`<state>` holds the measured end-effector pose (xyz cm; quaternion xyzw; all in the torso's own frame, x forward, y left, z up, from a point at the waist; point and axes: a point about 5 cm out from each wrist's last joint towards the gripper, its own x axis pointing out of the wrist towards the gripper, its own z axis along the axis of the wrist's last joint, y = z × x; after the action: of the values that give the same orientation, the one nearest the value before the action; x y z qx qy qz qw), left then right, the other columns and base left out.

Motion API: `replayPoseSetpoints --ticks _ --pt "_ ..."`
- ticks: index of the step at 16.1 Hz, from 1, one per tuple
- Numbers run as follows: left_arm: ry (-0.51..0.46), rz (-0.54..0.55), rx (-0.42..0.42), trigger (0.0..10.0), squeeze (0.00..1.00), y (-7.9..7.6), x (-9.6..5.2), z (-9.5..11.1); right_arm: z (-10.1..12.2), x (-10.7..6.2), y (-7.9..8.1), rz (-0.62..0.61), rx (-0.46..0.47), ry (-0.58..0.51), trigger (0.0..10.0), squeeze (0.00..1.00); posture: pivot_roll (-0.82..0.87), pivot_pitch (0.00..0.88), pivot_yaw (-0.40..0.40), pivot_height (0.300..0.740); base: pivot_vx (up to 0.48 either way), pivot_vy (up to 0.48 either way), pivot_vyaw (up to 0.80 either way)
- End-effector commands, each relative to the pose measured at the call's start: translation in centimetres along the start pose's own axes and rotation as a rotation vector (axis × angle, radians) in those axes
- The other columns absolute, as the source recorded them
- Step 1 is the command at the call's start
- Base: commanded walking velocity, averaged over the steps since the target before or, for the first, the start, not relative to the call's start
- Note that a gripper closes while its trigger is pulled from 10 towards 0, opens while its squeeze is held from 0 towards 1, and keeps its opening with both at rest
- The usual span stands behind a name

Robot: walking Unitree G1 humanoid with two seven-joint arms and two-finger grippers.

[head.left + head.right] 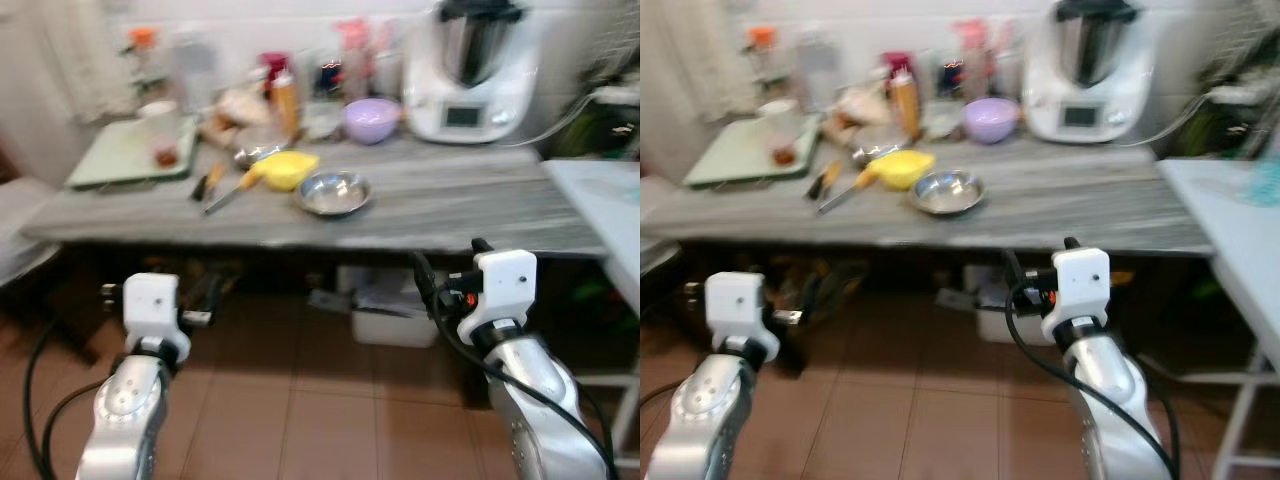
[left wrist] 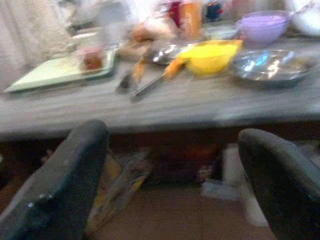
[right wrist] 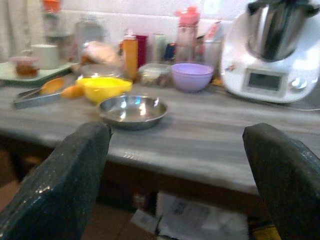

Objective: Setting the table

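beyond spread right fingers [image 3: 60,185]: steel bowl [image 3: 132,111]

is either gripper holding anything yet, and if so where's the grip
Nothing is held. The left gripper and right gripper are both open with empty space between their fingers, short of the grey counter where the steel bowl sits.

Lighting: bright, even, indoor. Glare on round shiny steel bowl [image 3: 132,111]. Shade beneath grey streaked stone counter [image 1: 450,200]. Focus: all views soft; left wrist view most blurred.
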<state>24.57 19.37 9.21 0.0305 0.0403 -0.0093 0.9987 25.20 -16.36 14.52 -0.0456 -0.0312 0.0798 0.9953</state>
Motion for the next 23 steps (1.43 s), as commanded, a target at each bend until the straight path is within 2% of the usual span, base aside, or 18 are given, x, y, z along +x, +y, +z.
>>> replayPoseSetpoints --ticks 1,4,6,7,8,12,14,16,17,19,21,23 --pt "0.001 -0.007 0.025 10.0 0.00 -0.4 -0.2 -0.1 -0.7 -0.9 -0.3 -0.022 -0.006 0.031 10.0 0.00 -0.04 0.000 0.056 0.740 0.000 0.000 0.00" --pt "0.040 0.025 0.037 10.0 0.00 -0.4 -1.0 -1.3 -1.8 -2.1 -0.7 -0.038 -0.005 0.075 10.0 0.00 -0.04 0.000 0.058 0.740 0.000 0.000 0.00" --pt "0.057 0.039 0.038 10.0 0.00 -0.6 -1.6 -1.7 -2.0 -2.4 -1.3 -0.059 0.006 0.086 10.0 0.00 -0.03 0.009 0.060 0.740 0.000 0.000 0.00" --pt "0.064 0.046 0.039 10.0 0.00 -0.4 -2.1 -1.9 -2.0 -2.4 -1.3 -0.065 0.011 0.086 10.0 0.00 -0.03 0.014 0.061 0.740 0.000 0.000 0.00" --pt "0.064 0.072 0.061 10.0 0.00 0.5 -2.6 -1.9 -1.8 -2.4 -0.9 -0.060 0.008 0.081 10.0 0.00 -0.03 0.011 0.058 0.740 0.000 0.000 0.00" --pt "0.035 0.100 0.053 10.0 0.00 1.6 -1.6 -1.1 -1.4 -1.1 0.0 -0.028 0.009 0.063 10.0 0.00 0.00 0.000 0.017 0.740 0.000 0.000 0.00" --pt "0.047 0.090 0.070 10.0 0.00 0.8 -1.5 -1.6 -2.2 -0.6 -0.3 -0.034 0.026 0.086 10.0 0.00 0.03 0.000 0.019 0.740 0.000 0.000 0.00" --pt "0.047 0.084 0.052 10.0 0.00 1.2 -0.9 -1.2 -1.9 0.5 0.3 -0.034 0.053 0.082 10.0 0.00 0.02 0.000 0.018 0.740 0.000 0.000 0.00" --pt "0.055 0.055 0.066 10.0 0.00 0.9 -1.0 -1.5 -1.9 0.4 0.6 -0.015 0.040 0.077 10.0 0.00 0.02 0.000 0.021 0.740 0.000 0.000 0.00" --pt "0.035 0.050 0.042 10.0 0.00 0.5 -0.7 -1.0 -2.4 -0.1 0.5 -0.014 0.041 0.090 10.0 0.00 0.02 0.000 0.033 0.740 0.000 0.000 0.00" --pt "0.019 0.033 0.043 10.0 0.00 -0.3 0.2 -0.8 -2.9 0.3 0.2 -0.027 0.035 0.100 10.0 0.00 0.03 0.000 0.040 0.740 0.000 0.000 -0.35" --pt "-0.005 0.007 0.022 10.0 0.00 -1.0 0.8 -0.1 -2.5 0.9 0.4 -0.024 0.045 0.087 10.0 0.00 0.01 0.000 0.034 0.740 0.000 0.000 -0.79"
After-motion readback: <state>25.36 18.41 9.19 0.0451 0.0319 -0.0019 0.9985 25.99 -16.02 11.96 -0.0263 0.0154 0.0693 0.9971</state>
